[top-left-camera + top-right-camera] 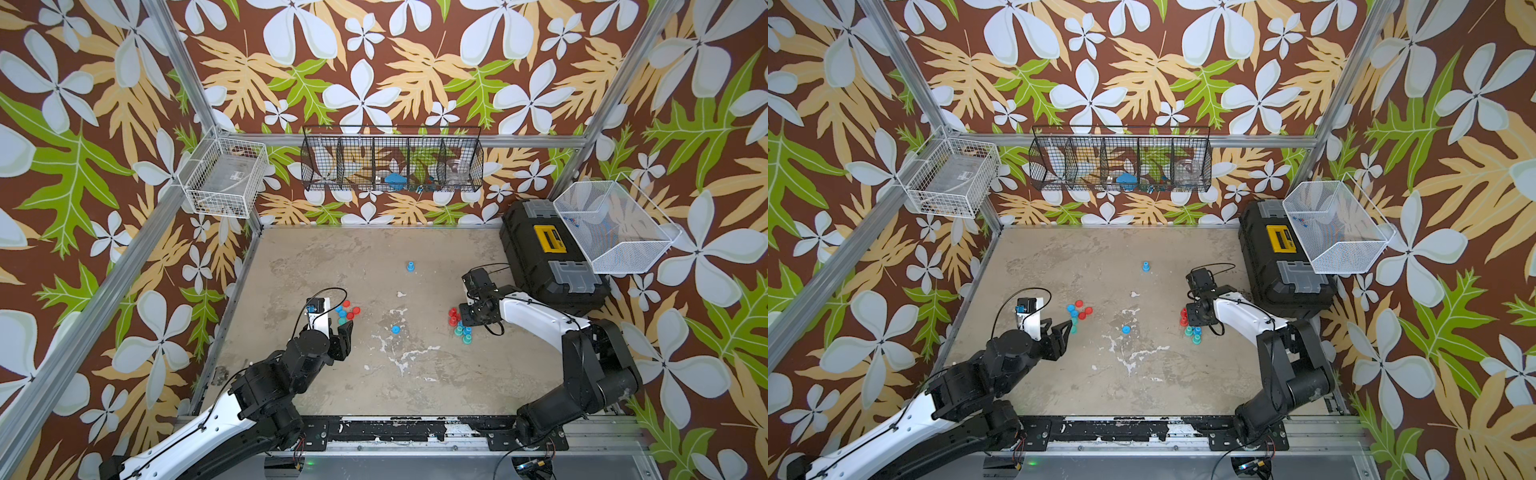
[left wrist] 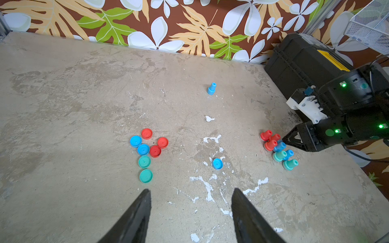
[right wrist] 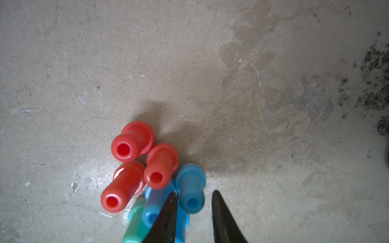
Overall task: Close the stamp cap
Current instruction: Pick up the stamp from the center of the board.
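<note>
Several stamps in red, blue and teal (image 3: 134, 143) stand packed together on the right of the table (image 1: 457, 322) (image 1: 1190, 322) (image 2: 277, 147). My right gripper (image 3: 194, 191) points down over this cluster. Its jaws stand narrowly either side of a blue stamp (image 3: 190, 185): one finger touches it, the other shows a small gap. Loose caps (image 1: 347, 311) (image 1: 1079, 311) (image 2: 147, 149) in the same colours lie on the left. My left gripper (image 2: 191, 189) (image 1: 347, 328) hovers open and empty just short of them. One blue cap (image 2: 217, 163) lies alone mid-table.
A single blue stamp (image 1: 410, 267) stands upright further back. A black toolbox (image 1: 548, 253) sits at the right edge under a white mesh basket (image 1: 615, 226). A black wire rack (image 1: 392, 164) and a white wire basket (image 1: 226, 183) hang on the walls.
</note>
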`<act>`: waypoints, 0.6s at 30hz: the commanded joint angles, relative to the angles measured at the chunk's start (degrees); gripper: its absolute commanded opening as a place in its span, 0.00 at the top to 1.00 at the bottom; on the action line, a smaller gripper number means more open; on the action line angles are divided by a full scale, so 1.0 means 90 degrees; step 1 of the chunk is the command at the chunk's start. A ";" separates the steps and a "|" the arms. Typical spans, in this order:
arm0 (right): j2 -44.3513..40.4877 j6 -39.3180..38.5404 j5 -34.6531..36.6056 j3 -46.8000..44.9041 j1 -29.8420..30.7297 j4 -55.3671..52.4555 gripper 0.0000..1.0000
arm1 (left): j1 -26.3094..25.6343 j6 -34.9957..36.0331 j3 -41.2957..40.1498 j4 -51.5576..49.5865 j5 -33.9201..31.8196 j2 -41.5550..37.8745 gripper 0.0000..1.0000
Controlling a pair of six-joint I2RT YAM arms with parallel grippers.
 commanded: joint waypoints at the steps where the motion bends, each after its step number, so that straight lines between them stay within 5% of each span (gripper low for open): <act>1: 0.0017 -0.0049 -0.0006 0.0011 0.0006 0.0087 0.70 | 0.0008 -0.0010 0.0013 0.0016 -0.0091 -0.0001 0.37; 18: 0.0065 -0.0028 -0.0059 -0.0098 -0.0017 0.0192 0.81 | 0.0008 -0.0021 0.0022 0.0007 -0.0103 0.0000 0.37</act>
